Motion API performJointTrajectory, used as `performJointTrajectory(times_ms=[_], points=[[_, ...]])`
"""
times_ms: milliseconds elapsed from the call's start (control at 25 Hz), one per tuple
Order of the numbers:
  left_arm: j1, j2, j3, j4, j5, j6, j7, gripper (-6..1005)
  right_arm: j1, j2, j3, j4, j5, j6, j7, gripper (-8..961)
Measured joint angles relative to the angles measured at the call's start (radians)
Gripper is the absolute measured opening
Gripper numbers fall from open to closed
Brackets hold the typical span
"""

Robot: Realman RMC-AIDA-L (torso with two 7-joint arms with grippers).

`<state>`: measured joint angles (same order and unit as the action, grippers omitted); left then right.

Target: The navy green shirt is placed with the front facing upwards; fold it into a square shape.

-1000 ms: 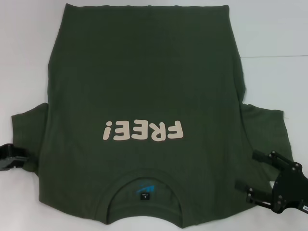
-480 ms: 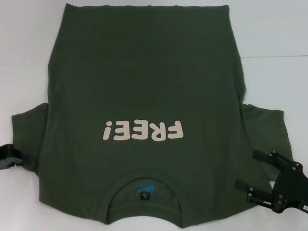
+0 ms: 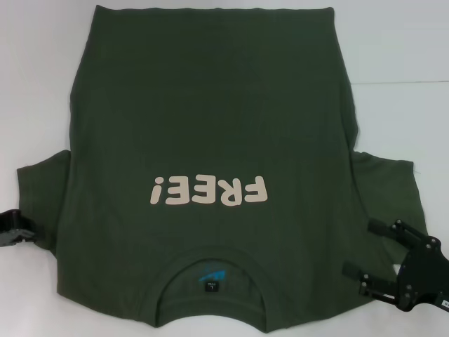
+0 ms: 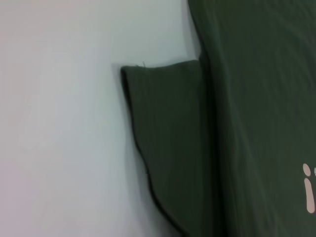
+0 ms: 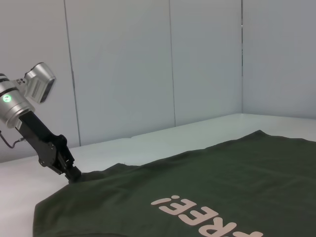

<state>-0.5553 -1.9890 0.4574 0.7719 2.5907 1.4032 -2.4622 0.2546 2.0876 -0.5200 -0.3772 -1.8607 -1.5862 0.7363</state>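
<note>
Your navy green shirt (image 3: 210,161) lies flat, print up, on the white table (image 3: 393,56). Your left gripper (image 3: 17,230) touches its left sleeve, fingers unreadable; your right gripper (image 3: 368,249) hovers spread beside the right sleeve.

Left gripper (image 3: 15,234): cut off by the left edge of the head view; fingers not possible to tell.
Navy green shirt (image 3: 210,126): collar area just inside the near edge of the head view.
Neck label (image 3: 211,279): print too small to read.
Right gripper (image 3: 368,251): body cut by the right edge.
</note>
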Motion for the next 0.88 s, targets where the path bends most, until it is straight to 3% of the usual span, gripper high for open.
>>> performJointTrajectory(times_ms=[80, 320, 760, 840, 880], points=[[-0.001, 0.000, 0.003, 0.000, 0.000, 0.001, -0.005, 78, 0.000, 0.000, 0.000, -0.001, 0.000, 0.000, 0.000, 927], [-0.003, 0.001, 0.001, 0.000, 0.000, -0.002, -0.019, 199, 0.000, 0.000, 0.000, -0.002, 0.000, 0.000, 0.000, 927], [-0.005, -0.002, 0.027, 0.024, 0.000, -0.018, -0.016, 435, 0.000, 0.000, 0.000, -0.002, 0.000, 0.000, 0.000, 927], [-0.005, -0.003, 0.046, 0.024, 0.000, -0.022, -0.019, 542, 0.000, 0.001, 0.000, -0.002, 0.000, 0.000, 0.000, 927], [-0.006, -0.005, 0.058, 0.024, 0.000, -0.023, -0.020, 542, 0.001, 0.001, 0.000, -0.003, 0.001, 0.000, 0.000, 927]])
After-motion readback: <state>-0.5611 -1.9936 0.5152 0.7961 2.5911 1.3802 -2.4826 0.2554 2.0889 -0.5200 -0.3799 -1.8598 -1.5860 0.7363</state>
